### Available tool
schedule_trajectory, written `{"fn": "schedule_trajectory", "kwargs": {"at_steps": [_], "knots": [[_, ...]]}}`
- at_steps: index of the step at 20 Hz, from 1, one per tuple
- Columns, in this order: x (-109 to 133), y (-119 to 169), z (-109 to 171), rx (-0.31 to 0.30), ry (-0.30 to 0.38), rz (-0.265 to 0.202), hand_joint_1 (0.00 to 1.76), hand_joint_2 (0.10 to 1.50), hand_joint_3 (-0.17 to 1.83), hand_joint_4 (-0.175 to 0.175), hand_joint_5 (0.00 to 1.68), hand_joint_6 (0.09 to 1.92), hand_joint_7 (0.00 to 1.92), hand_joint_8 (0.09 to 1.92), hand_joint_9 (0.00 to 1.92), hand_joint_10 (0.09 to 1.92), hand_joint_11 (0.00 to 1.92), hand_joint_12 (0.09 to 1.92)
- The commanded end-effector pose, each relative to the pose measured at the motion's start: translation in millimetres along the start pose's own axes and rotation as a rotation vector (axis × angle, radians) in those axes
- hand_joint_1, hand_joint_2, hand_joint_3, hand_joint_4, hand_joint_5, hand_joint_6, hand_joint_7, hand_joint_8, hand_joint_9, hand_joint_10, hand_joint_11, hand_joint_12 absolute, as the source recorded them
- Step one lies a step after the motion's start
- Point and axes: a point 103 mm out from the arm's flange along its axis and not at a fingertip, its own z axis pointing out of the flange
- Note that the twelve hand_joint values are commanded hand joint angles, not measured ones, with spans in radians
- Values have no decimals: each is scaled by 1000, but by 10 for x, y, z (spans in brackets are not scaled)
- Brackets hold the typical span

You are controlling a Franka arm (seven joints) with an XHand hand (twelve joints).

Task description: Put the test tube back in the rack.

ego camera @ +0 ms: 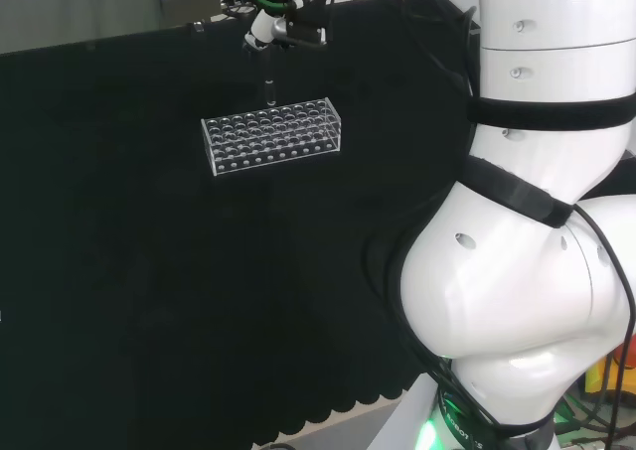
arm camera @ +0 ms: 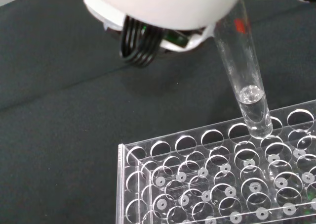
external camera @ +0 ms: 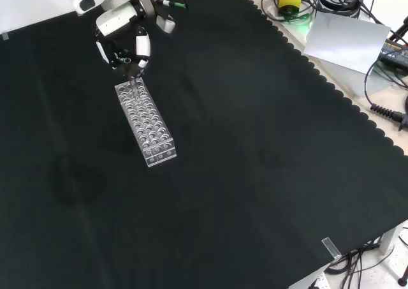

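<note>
The step in hand is insertion. The hand (external camera: 124, 37) pinches the tube (arm camera: 242, 70) by its upper end and holds it nearly upright over the rack (ego camera: 273, 137), its rounded tip still short of the holes, near the middle of the rack's length. The tube holds a little clear liquid at the bottom. The rack's holes look empty. Next, by my reckoning: centre the tip in a hole, lower straight down, then release. The rack stands on the counter (external camera: 255, 161).
</note>
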Motion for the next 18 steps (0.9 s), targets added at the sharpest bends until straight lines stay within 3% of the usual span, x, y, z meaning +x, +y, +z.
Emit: {"fn": "schedule_trajectory", "kwargs": {"at_steps": [1,14,18], "knots": [[-13,-17,19,12,3,-8,1237,571,698,-175,1496,257,1873,281,1804,189,1309,924],[-1,-51,83,33,17,-13,1237,571,698,-175,1496,255,1874,280,1805,188,1308,924],[1,-57,110,42,-7,-13,1237,571,699,-175,1497,255,1874,280,1805,187,1308,924]]}}
